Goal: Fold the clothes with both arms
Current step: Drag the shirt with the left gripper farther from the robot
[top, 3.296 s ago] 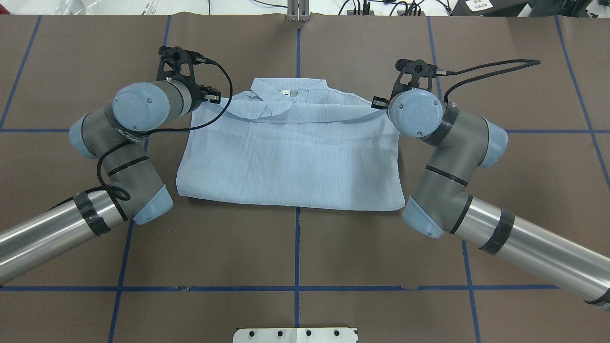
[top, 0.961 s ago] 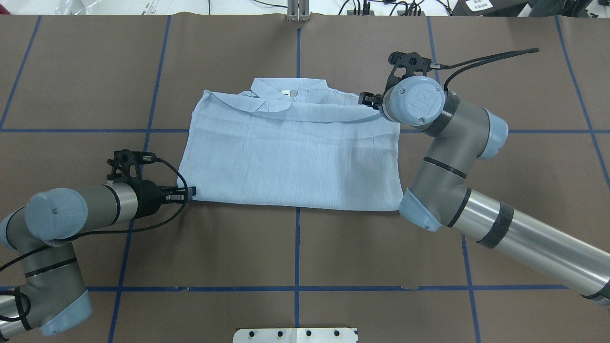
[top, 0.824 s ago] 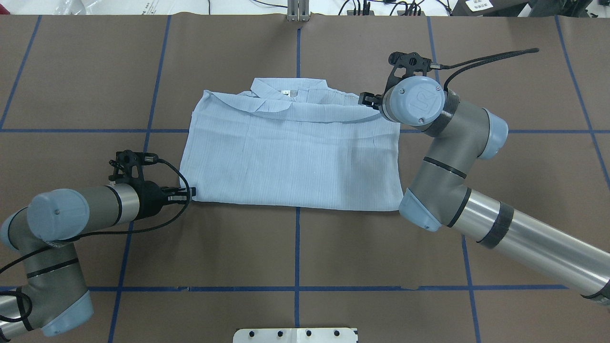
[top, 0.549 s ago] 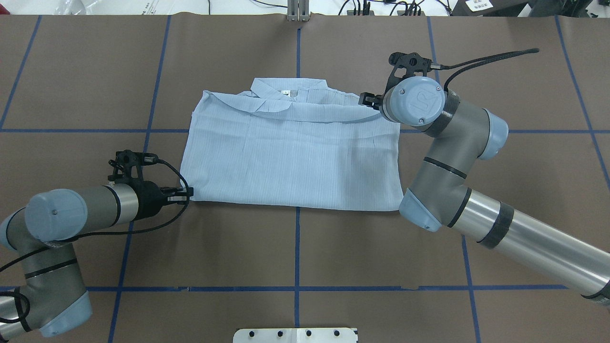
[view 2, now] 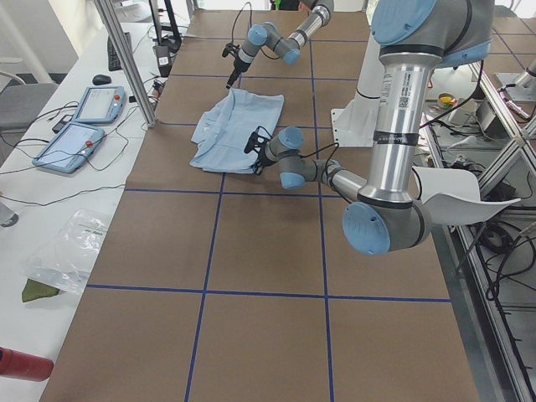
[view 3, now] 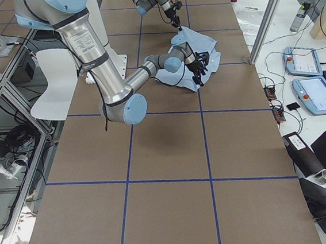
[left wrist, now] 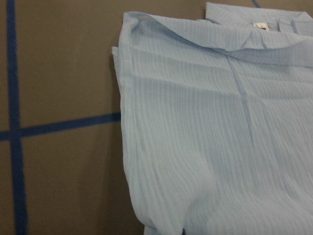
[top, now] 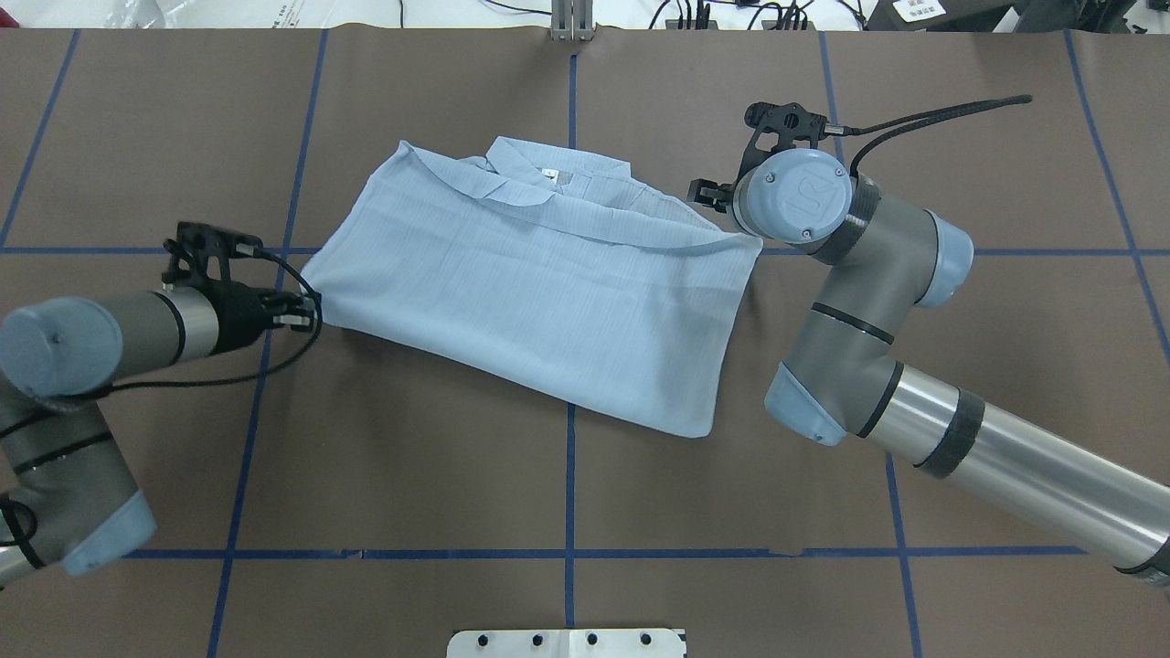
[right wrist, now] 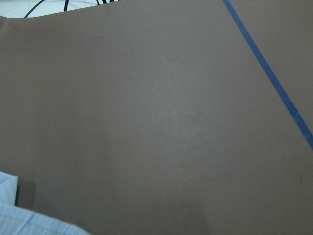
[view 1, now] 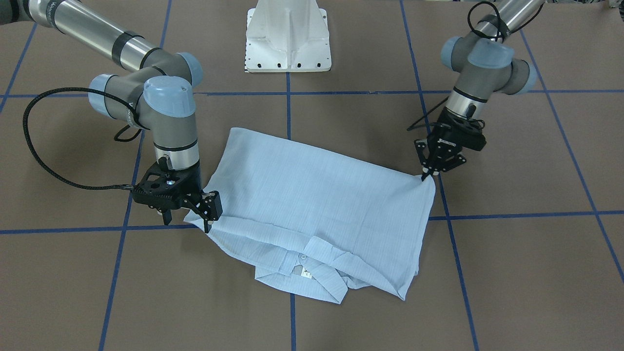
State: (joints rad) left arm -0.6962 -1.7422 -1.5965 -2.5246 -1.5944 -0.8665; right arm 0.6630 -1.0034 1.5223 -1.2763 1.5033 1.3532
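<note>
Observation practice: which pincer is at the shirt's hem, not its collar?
The left pincer, holding the shirt by a hem corner; the right pincer is collar-side.

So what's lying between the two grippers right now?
The light-blue shirt fills the stretch: the left gripper pinches its near corner, the right gripper sits at its far, collar-side edge. The overhead view shows it.

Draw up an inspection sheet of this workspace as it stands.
Surface: brown mat with a blue tape grid, flat.
Job's things: light-blue shirt partly folded, lying askew, collar on the side away from the robot.
Clutter: nothing seen on the mat.
Grippers: left gripper pinches a shirt corner; right gripper at the opposite edge, grip unclear.
Cables: black cables loop off both wrists.
Surroundings: white pedestal; teach pendants on a side bench.
</note>
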